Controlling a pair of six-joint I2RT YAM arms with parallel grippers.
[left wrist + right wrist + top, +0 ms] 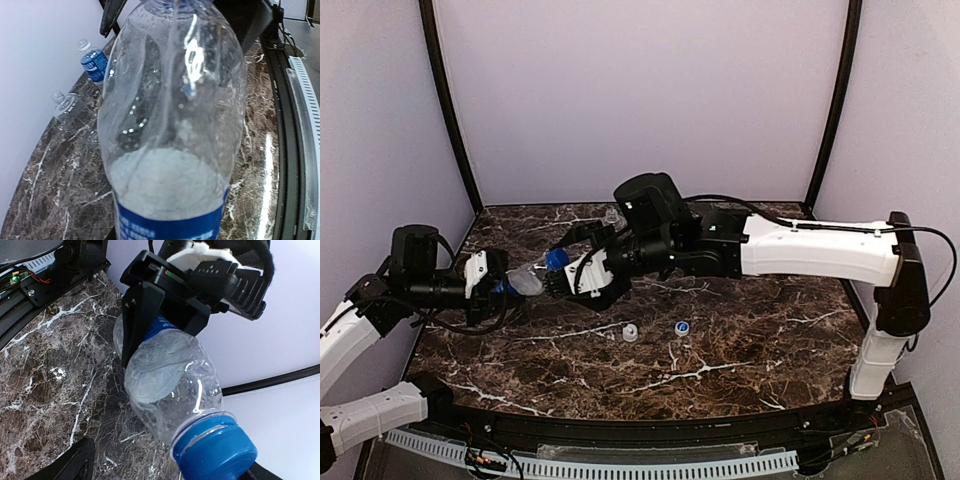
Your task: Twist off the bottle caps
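We see the left gripper (pixel 512 286) pinching the blue-labelled bottle (pixel 175 385) at its body; its long axis runs level from those fingers rightward; the blue cap (pixel 215 452) sits between the spread fingers of the right gripper (pixel 560 265), nearer that arm, not yet gripped.

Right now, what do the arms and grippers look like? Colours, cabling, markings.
The right arm and left arm share white rounded links and bulky black joint housings. A black cable loops along the right arm's top. The left gripper has black angular fingers on a white-and-black body; the right gripper matches. No readable markings.
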